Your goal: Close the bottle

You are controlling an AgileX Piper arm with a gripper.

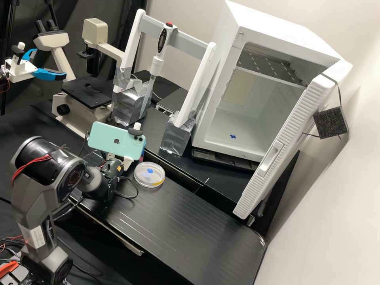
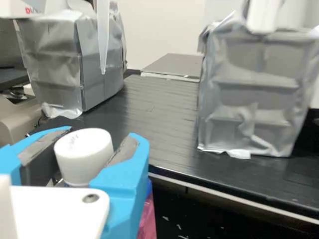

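From my station, the gripper (image 2: 101, 133) looks clamped around the white cap (image 2: 82, 158), with the pink container (image 2: 147, 223) just beside and below one finger.

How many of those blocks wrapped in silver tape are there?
2. One silver-wrapped block stands by the microscope; the other block stands beside the open white cabinet. More could be hidden.
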